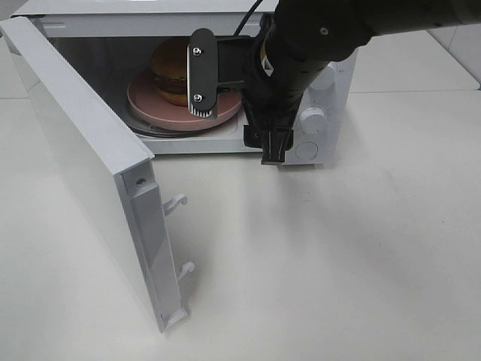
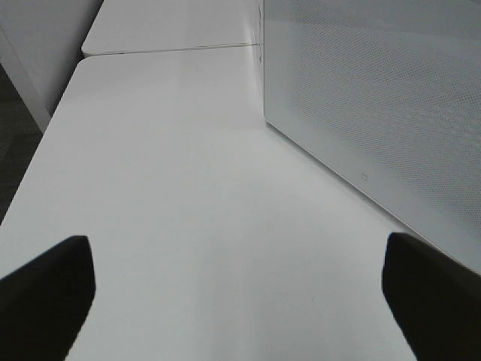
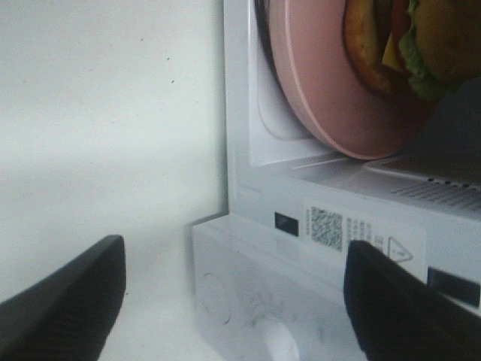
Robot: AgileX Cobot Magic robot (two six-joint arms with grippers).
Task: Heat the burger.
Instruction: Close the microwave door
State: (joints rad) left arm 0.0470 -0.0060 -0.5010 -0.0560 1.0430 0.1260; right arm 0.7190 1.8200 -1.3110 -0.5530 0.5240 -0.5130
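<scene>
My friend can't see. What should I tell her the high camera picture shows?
A burger sits on a pink plate inside a white microwave whose door stands wide open on the left. A black robot arm reaches in from the upper right, its gripper low at the microwave's front, beside the knobs.

Golden-bunned burger (image 1: 169, 68) sits upright inside the microwave (image 1: 195, 143).

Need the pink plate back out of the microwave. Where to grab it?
The pink plate by its near rim, straight in through the open front. The burger leaves that rim bare; the microwave walls block the other sides.
</scene>
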